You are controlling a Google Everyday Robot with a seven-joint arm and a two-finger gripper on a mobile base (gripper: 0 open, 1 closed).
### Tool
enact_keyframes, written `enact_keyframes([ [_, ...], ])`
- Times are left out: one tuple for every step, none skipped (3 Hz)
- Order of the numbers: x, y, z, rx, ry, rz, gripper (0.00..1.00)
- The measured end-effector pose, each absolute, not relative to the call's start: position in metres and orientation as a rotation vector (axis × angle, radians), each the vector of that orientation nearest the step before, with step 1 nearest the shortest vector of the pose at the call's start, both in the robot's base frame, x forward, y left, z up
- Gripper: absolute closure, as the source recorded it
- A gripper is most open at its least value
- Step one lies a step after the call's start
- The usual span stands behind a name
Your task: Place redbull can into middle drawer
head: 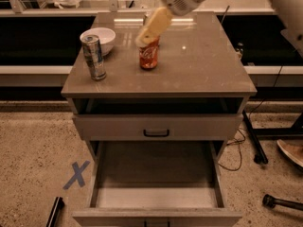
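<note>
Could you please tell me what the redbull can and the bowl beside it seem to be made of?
The redbull can looks like thin metal, glossy with bright glints. The bowl seems glazed ceramic, smooth white, though possibly plastic. The gripper hangs over the cola can.

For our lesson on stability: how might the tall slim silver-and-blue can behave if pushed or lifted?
Standing upright and narrow, the tall slim silver-and-blue can would probably tip if pushed high, then roll. Its shiny metal wall looks smooth, perhaps slippery. The pincer hangs over the red cola can instead.

Claw (143, 38) blurred, above tabletop (203, 60), hides cola can (148, 58) top.
</note>
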State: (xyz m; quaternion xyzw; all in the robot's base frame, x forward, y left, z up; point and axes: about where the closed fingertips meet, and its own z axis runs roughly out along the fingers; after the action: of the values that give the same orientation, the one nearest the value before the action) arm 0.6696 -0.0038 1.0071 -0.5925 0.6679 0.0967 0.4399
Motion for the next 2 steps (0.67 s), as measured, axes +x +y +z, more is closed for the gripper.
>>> enact_keyframes([
  [0.676,0.042,0.996,-1.438,1.570,0.345,0.00],
  [0.675,0.086,0.985,-1.454,1.511,0.431,0.00],
])
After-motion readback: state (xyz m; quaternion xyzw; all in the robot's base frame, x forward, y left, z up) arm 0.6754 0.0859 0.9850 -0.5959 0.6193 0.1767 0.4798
